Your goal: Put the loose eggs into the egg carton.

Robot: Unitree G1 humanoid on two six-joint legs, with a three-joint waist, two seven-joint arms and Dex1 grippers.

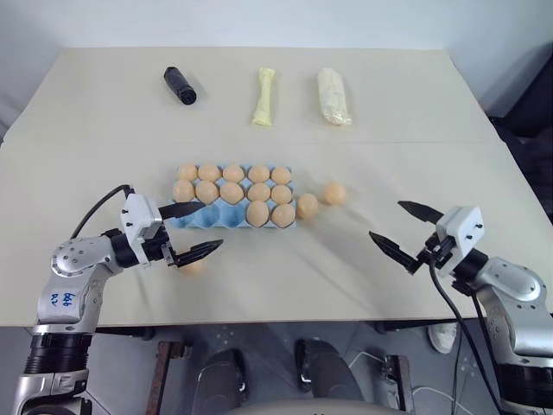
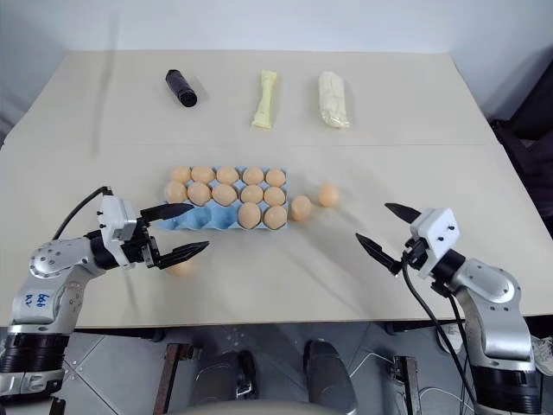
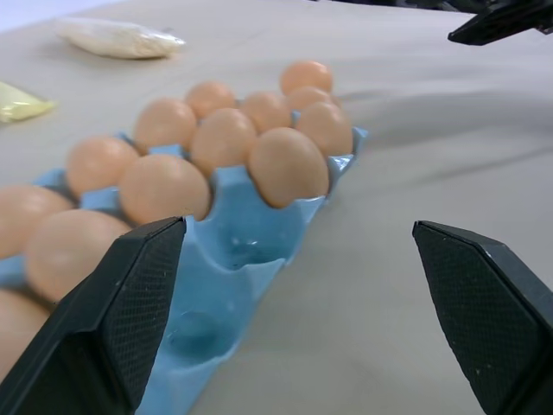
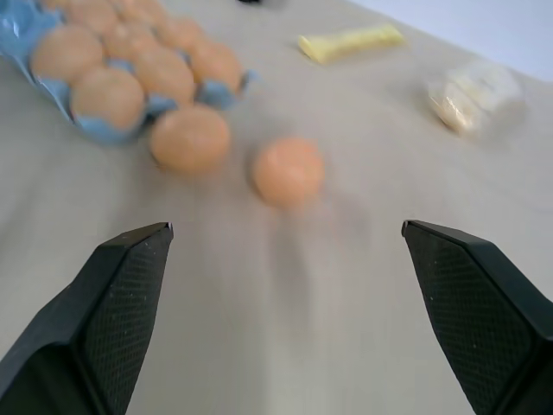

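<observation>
The wide beige table bears the light blue moulded egg carton, mostly filled. Three smooth tan-orange loose eggs remain: two beside its right end, one under the left gripper. Both left and right gripper stand released, empty. A careless nudge could roll eggs across open tabletop toward the near edge.

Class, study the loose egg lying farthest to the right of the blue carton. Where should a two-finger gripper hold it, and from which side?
Grip the egg across its rounded middle, probably from above or from the open right gripper's side. It lies free on the table, clear of its neighbour egg.
</observation>
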